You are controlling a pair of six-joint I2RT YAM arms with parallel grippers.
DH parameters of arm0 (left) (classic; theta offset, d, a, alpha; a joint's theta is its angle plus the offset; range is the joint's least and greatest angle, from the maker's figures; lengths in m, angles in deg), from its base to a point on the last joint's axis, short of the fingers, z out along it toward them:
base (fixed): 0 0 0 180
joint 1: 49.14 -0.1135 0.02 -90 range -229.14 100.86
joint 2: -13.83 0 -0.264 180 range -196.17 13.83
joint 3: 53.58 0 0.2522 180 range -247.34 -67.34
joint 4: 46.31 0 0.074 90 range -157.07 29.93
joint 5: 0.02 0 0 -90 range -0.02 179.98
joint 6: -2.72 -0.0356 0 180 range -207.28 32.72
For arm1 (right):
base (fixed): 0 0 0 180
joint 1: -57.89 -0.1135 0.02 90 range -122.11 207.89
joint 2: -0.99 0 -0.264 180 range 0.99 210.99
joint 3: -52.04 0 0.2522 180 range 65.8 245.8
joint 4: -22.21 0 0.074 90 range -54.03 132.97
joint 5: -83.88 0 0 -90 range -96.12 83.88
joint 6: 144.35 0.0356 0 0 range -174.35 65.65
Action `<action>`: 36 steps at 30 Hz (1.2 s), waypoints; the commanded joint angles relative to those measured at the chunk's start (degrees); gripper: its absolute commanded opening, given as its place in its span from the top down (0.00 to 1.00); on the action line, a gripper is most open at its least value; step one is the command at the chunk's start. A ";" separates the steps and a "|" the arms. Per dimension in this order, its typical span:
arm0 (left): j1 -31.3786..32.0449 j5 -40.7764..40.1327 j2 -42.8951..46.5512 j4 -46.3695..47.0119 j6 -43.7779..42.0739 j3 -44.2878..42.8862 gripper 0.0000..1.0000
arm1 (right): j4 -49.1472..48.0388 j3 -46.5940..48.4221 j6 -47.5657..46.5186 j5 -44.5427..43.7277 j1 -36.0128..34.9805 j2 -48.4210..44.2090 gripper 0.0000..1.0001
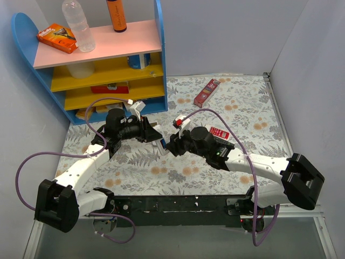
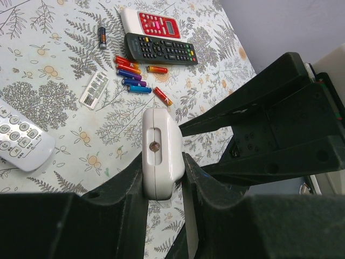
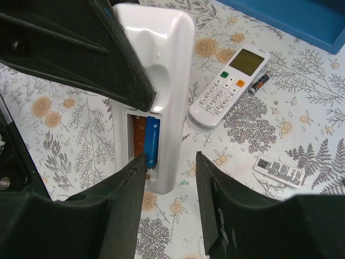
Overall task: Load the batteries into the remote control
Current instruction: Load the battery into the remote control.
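My left gripper (image 2: 161,170) is shut on one end of the white remote control (image 2: 159,140) and holds it above the table. Its back faces the right wrist view (image 3: 172,65); its button face is hidden. The battery bay is open, with a blue battery (image 3: 152,140) and an orange one (image 3: 139,135) inside. My right gripper (image 3: 170,162) is open and empty at the bay's lower end, its left fingertip against the blue battery. Several loose red, orange and blue batteries (image 2: 132,75) lie on the table. From above, the two grippers (image 1: 148,132) (image 1: 168,144) meet mid-table.
A second white remote with a screen (image 3: 232,81) lies on the table beside a dark battery (image 3: 259,82). A labelled battery cover (image 2: 96,90), a black remote (image 2: 161,49) and a red-and-white remote (image 2: 153,22) lie nearby. A blue shelf (image 1: 108,65) stands back left.
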 commanded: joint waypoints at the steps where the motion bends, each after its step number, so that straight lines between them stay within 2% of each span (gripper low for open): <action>1: 0.21 0.54 2.48 1.40 0.19 -1.00 1.00 | -4.48 3.04 0.58 0.19 -0.45 0.04 0.51; 9: 0.30 0.27 2.39 1.40 0.54 -1.00 1.00 | -5.36 3.40 1.02 0.20 -0.80 1.09 0.51; 20: 0.21 -1.13 2.74 1.31 1.33 -0.91 1.00 | -3.25 4.36 -2.14 -4.99 -3.08 4.78 0.57; 23: 0.30 -1.39 2.83 1.14 1.24 -1.00 1.00 | -0.88 5.42 -4.16 -8.58 -4.49 5.57 0.63; 26: 0.29 -2.10 2.92 0.52 0.98 -1.26 1.00 | 1.23 6.21 -5.83 -12.80 -5.28 6.19 0.74; 27: 0.21 -2.36 3.09 0.26 0.72 -1.26 1.00 | 1.75 6.30 -6.10 -14.82 -5.28 6.28 0.81; 30: 0.21 -2.80 3.01 -0.18 0.54 -1.44 1.00 | 2.64 6.47 -6.54 -17.11 -5.46 6.19 0.90; 34: 0.21 -3.15 2.66 -0.36 0.54 -1.44 1.00 | 2.81 6.91 -7.06 -14.84 -5.37 6.19 0.87; 35: 0.29 -3.59 2.57 -0.53 0.54 -1.52 1.00 | 2.99 7.17 -6.98 -13.97 -5.37 5.93 0.84; 36: 0.21 -3.94 2.39 -0.80 0.54 -1.52 1.00 | 3.16 7.26 -6.98 -12.39 -5.37 5.67 0.76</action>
